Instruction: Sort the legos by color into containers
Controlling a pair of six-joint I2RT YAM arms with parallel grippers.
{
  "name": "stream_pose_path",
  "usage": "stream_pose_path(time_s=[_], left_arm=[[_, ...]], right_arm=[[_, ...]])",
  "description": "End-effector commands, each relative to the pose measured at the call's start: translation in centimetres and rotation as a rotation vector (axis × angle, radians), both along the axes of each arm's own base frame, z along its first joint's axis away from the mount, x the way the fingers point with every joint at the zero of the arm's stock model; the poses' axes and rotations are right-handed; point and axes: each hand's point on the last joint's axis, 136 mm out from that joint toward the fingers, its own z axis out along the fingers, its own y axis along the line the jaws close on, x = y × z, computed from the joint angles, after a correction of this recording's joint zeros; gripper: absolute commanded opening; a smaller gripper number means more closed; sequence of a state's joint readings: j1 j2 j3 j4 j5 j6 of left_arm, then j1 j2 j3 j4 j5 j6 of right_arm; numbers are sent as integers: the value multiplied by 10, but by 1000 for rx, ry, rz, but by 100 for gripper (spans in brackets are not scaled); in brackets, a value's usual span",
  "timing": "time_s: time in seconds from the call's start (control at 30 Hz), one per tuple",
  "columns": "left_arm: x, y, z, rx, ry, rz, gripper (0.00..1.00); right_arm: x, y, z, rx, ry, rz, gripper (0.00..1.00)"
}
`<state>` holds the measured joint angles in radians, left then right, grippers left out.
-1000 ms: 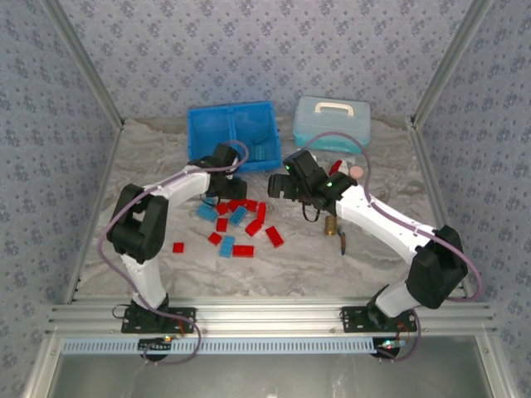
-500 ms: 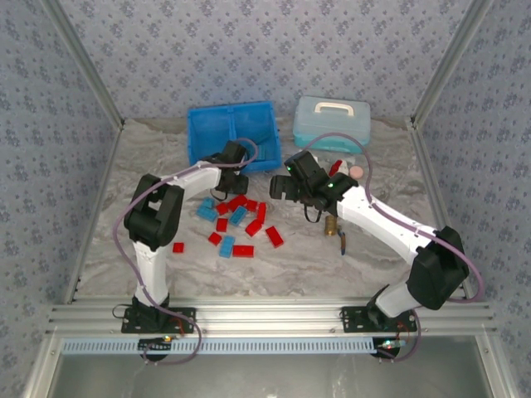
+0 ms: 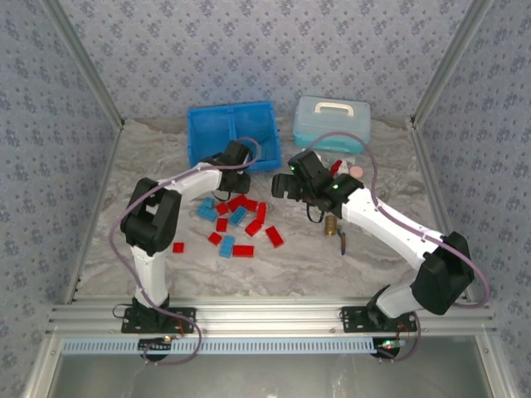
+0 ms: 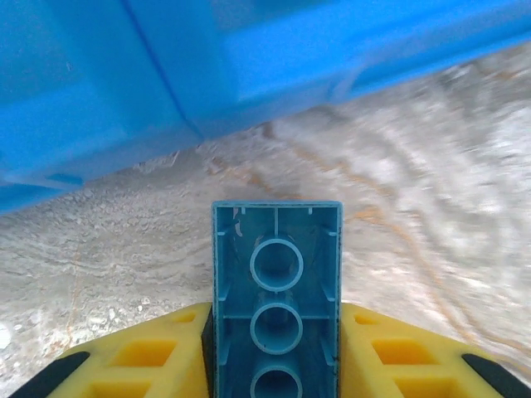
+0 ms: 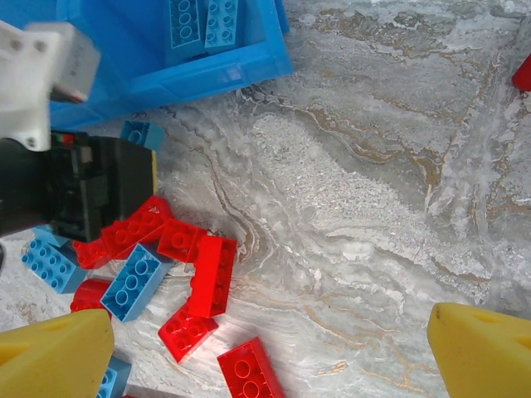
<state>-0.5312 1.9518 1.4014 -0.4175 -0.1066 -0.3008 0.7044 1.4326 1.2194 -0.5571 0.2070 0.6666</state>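
Note:
My left gripper (image 4: 276,336) is shut on a light blue lego (image 4: 275,274), whose hollow underside faces the camera. It hangs just in front of the bright blue tray (image 4: 249,66). From above, that gripper (image 3: 237,159) sits at the tray's (image 3: 193,137) near wall. Blue legos (image 3: 265,150) lie in the right compartment. Several red and blue legos (image 3: 241,220) are scattered on the marbled table. My right gripper (image 5: 274,352) stands open above bare table, to the right of the red legos (image 5: 211,274). The left gripper (image 5: 91,186) and its blue lego (image 5: 143,133) also show there.
A pale blue lidded case (image 3: 332,124) stands to the right of the tray. A red-and-white bottle (image 3: 337,168) and a brass fitting (image 3: 333,226) lie near the right arm. One red brick (image 3: 177,247) sits apart at the left. Walls close in on both sides.
The left gripper has moved right and back, up to the tray's near wall, and closed on the blue lego. The right arm has barely moved.

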Motion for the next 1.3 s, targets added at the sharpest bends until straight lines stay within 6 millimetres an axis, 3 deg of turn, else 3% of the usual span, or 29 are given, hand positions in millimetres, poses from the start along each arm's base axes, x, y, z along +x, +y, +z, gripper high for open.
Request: stream_pose_path(time_s=[0.0, 0.17, 0.3, 0.5, 0.67, 0.9, 1.0, 1.17, 1.27], left_arm=[[4, -16, 81, -93, -143, -35, 37], [18, -26, 141, -147, -291, -27, 36], [50, -31, 157, -129, -373, 20, 35], [106, -53, 134, -150, -329, 62, 35], [148, -51, 107, -155, -295, 135, 33], [175, -64, 65, -109, -278, 81, 35], [180, -66, 56, -101, -266, 89, 43], [181, -68, 70, -123, -286, 95, 57], [177, -69, 101, -140, -323, 89, 58]], right_arm=[[-5, -13, 4, -8, -2, -41, 100], [-6, -17, 12, 1, -27, -53, 100], [-6, -21, 18, 0, -45, -63, 100], [-8, -24, 23, 3, -56, -64, 100], [-12, -33, 25, -23, -54, -73, 100], [-11, -37, 28, -24, -64, -83, 100], [-9, -35, 27, -17, -64, -83, 100], [-9, -35, 26, -21, -60, -84, 100], [-9, -34, 28, -20, -63, -83, 100]])
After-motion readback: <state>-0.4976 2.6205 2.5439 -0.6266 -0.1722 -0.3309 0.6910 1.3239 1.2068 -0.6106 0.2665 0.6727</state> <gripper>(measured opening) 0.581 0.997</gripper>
